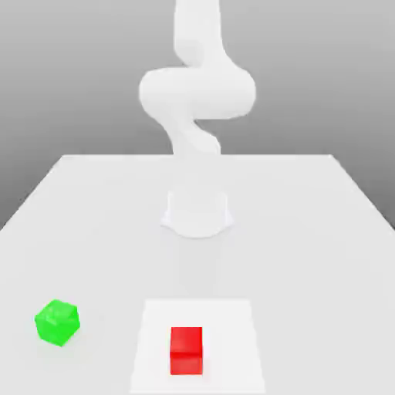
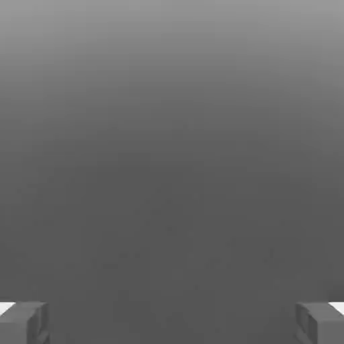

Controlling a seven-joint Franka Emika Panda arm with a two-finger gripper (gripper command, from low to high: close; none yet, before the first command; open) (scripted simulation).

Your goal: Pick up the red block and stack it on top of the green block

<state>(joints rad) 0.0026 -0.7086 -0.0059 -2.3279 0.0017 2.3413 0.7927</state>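
Note:
The red block (image 1: pixel 186 350) sits on a paler square patch of the table near the front edge, about the middle of the exterior view. The green block (image 1: pixel 57 322) rests on the table toward the exterior view's left, turned a little, well apart from the red one. The white arm (image 1: pixel 197 96) rises from its base at the table's middle and bends high above. In the hand view my gripper (image 2: pixel 172 322) is open, its two grey fingertips (image 2: pixel 23 322) wide apart with only a grey backdrop between them.
The white table (image 1: pixel 308 231) spreads wide around the arm's round base (image 1: pixel 197 214). The pale square patch (image 1: pixel 231 324) lies at the front centre under the red block.

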